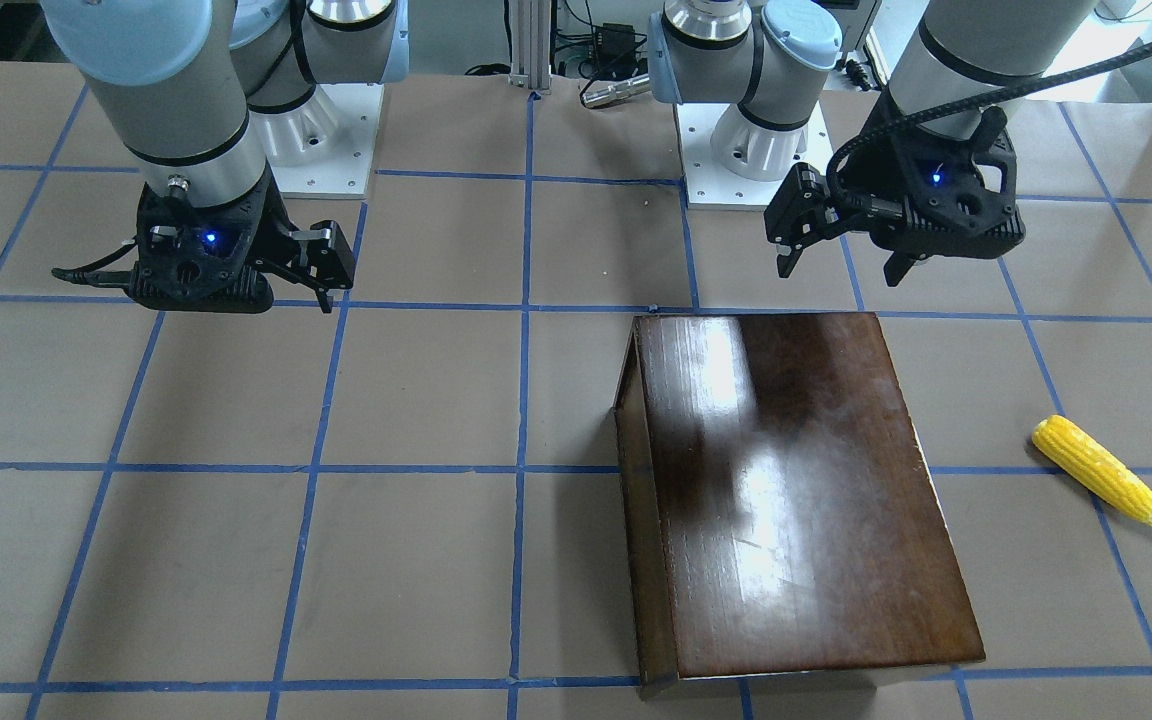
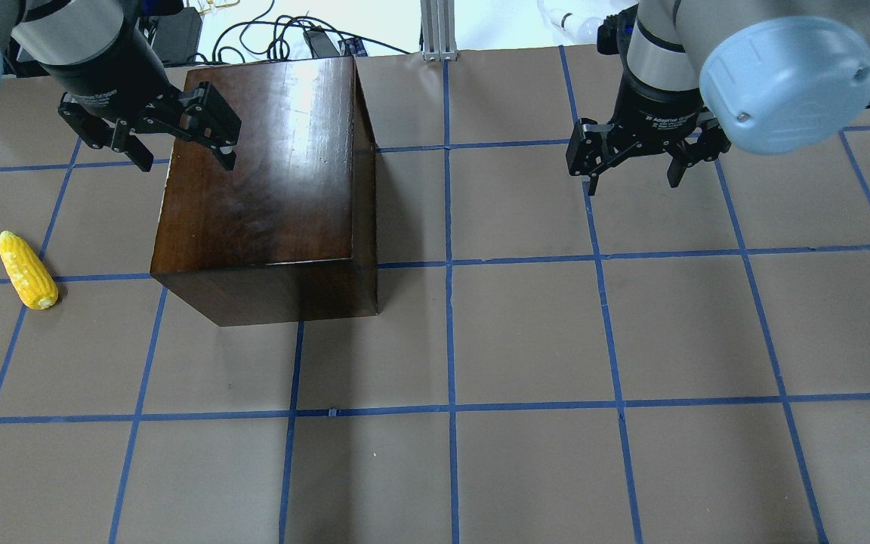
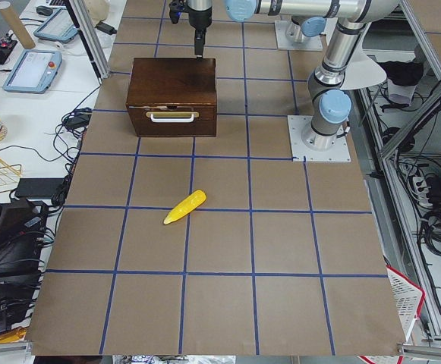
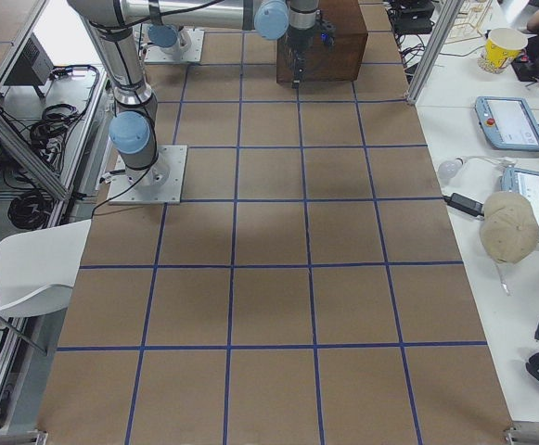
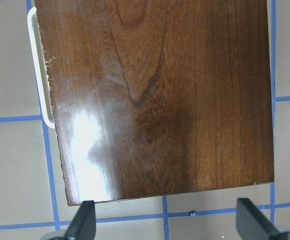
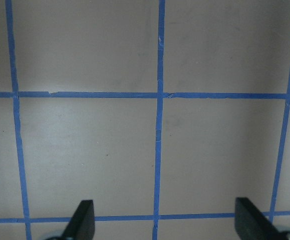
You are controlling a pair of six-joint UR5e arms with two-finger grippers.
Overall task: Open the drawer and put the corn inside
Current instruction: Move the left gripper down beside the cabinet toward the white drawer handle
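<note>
While the overhead view shows the glossy top and two sides of the cabinet [image 2: 261, 166], the exterior left view shows the shut drawer [image 3: 173, 123] and its 1 pale handle [image 3: 173, 117], upper centre. The yellow, tapered corn [image 2: 27, 270] lies on the table at the overhead view's left edge. The left gripper [image 2: 182, 157] and the right gripper [image 2: 631, 180] hang spread.

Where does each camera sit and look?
Front: across table, facing robot: left gripper, right gripper, cabinet, corn.
Overhead: behind robot, looking down: both grippers.
Left side: table's left end: left arm near.
Right side: table's right end: right arm near.
Left wrist: down onto cabinet: fingertips.
Right wrist: down onto table: fingertips.
Front, overhead share cabinet, corn.
</note>
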